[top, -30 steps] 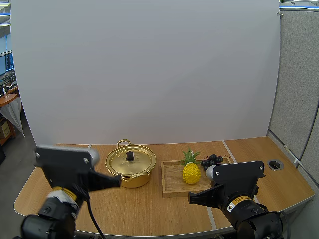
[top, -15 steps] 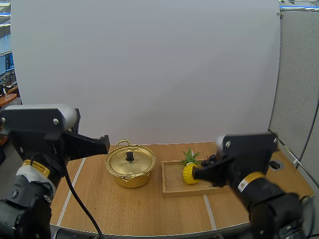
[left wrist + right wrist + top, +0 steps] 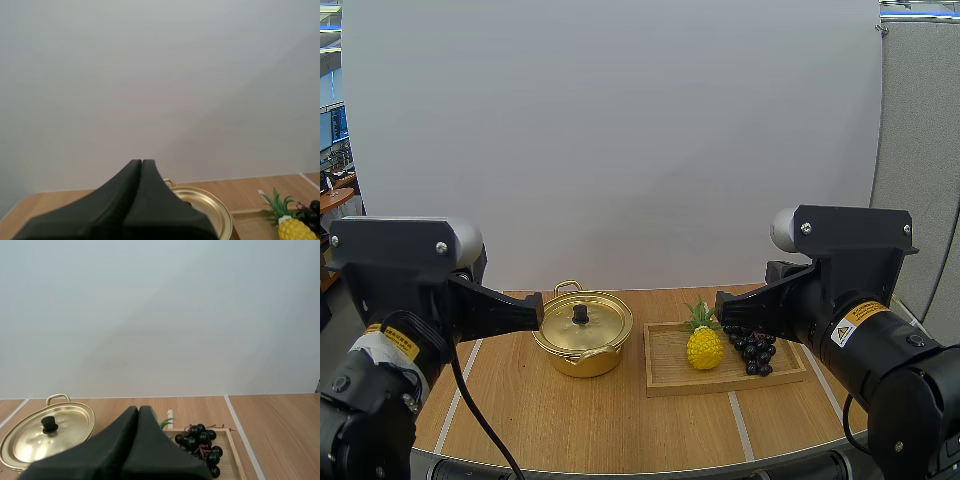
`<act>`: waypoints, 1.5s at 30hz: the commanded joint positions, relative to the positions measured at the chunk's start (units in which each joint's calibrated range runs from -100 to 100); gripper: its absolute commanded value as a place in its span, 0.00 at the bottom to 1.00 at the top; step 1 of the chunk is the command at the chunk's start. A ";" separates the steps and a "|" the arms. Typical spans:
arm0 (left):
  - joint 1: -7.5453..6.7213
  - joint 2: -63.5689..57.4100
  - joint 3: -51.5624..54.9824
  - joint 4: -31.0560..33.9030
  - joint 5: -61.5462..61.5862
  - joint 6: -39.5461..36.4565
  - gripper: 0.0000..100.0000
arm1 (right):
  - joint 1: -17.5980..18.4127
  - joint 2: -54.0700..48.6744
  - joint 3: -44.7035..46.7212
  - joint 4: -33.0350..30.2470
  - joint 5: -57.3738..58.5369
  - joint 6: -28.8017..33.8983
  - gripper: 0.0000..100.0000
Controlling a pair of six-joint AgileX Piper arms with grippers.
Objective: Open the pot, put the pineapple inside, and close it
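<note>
High view: a gold pot (image 3: 582,340) sits on the wooden counter (image 3: 620,420). Its lid (image 3: 582,322) is on, flat and closed, with a small black knob (image 3: 580,314) in the middle. Just to the right of the pot is a wooden tray (image 3: 668,368). The two are near but not touching.

The yellow pineapple (image 3: 705,347) lies on the tray, in the half near the pot. It lies on its side. Its long side runs front to back, and its green leaves (image 3: 701,314) point to the back. A bunch of dark grapes (image 3: 752,352) lies on the tray too, just beside the pineapple on the side away from the pot.

The left gripper (image 3: 538,311) is up in the air at the left of the pot, with its tip pointing toward the pot. The right gripper (image 3: 719,302) is up in the air above the tray, and its tip points toward the pineapple leaves. Neither one touches anything.

Left wrist view and right wrist view: each gripper has its two black fingers pressed together like one dark wedge, with nothing between them.
</note>
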 commanded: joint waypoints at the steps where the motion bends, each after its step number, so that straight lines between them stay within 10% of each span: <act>1: 0.08 10.88 -1.16 0.17 2.84 0.20 0.00 | -0.19 5.12 -1.73 0.50 4.28 -0.40 0.00; 12: 0.08 33.64 -11.48 0.17 4.64 0.20 0.02 | -0.19 24.77 -8.82 0.50 10.58 -0.40 0.00; 17: 0.08 39.77 -13.37 0.17 5.66 0.20 0.32 | -0.19 26.97 -9.33 0.50 10.14 -0.49 0.47; 22: 0.08 45.48 -13.37 0.17 5.66 4.79 0.94 | -0.19 26.97 -9.33 0.50 9.92 -3.93 1.00; 35: -0.20 67.43 -23.23 -14.11 13.13 35.22 1.00 | -0.19 26.97 -9.33 0.50 6.29 -4.19 1.00; 45: -1.75 83.77 -33.66 -13.68 21.99 38.24 1.00 | -0.19 26.97 -9.33 0.50 5.94 -4.19 1.00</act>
